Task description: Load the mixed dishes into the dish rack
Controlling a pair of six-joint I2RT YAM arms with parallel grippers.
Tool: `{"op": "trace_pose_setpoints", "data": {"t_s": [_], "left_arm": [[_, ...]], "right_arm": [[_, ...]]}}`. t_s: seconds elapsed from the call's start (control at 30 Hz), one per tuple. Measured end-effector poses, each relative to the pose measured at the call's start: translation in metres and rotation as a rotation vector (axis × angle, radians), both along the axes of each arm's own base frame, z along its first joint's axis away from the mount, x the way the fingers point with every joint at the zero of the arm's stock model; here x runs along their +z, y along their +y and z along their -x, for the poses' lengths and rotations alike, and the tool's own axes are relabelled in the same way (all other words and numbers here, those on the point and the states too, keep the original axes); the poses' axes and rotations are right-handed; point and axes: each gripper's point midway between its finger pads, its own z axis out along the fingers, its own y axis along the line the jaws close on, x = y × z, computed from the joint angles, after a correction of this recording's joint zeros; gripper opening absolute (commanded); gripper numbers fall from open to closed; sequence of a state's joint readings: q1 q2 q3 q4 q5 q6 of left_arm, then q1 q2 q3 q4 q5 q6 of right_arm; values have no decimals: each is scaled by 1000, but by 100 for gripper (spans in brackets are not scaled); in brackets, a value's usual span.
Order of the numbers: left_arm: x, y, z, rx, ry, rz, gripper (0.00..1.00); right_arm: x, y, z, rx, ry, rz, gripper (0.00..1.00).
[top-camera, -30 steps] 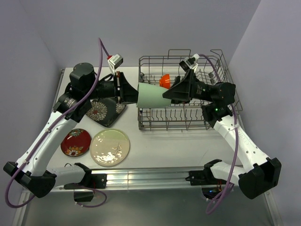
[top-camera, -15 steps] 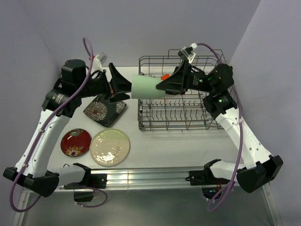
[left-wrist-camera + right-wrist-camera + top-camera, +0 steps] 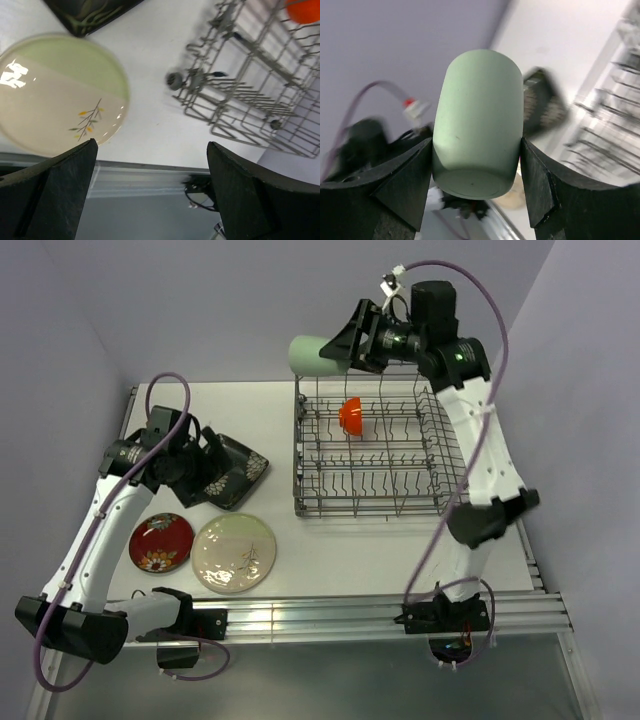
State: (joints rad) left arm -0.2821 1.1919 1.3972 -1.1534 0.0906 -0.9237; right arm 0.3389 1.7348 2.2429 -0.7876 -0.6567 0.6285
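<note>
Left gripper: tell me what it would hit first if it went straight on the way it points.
The left gripper would probably meet bare table first, in the gap between the cream plate and the dish rack. Depth is hard to judge.

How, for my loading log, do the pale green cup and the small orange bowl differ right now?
The pale green cup is clamped in the right pincer, in the air at the far left corner of the dish rack; the small orange bowl sits inside the rack. The cup is tall and lies sideways; the bowl looks smaller. Both are plain-coloured.
</note>
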Motion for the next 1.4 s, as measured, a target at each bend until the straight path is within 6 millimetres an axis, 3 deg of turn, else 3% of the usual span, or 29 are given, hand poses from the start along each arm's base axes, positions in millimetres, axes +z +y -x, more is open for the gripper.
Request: {"op": "trace_pose_setpoints", "data": {"t_s": [0.1, 0.2, 0.3, 0.37, 0.43, 0.7, 1.1, 1.4], "left_arm": [[-21, 2, 12, -7, 55, -12, 96], [-24, 5, 17, -16, 59, -23, 95], [-24, 9, 18, -18, 51, -48, 95], [-26, 12, 19, -19, 45, -65, 94], [-31, 15, 23, -18, 51, -77, 94], [-46, 18, 32, -43, 79, -95, 93], [-48, 19, 32, -42, 83, -101, 93], [-54, 19, 35, -42, 101, -101, 92]], "right_arm": [[-37, -4, -45, -84, 51, 120, 0], [-110, -11, -73, -145, 200, 260, 0], [-169, -22, -74, -178, 336, 386, 0], [-192, -28, -70, -197, 380, 469, 0], [-201, -30, -68, -211, 373, 533, 0], [-205, -17, -63, -223, 282, 652, 0], [-223, -32, -97, -311, 178, 781, 0], [-262, -26, -107, -274, 213, 826, 0]]}}
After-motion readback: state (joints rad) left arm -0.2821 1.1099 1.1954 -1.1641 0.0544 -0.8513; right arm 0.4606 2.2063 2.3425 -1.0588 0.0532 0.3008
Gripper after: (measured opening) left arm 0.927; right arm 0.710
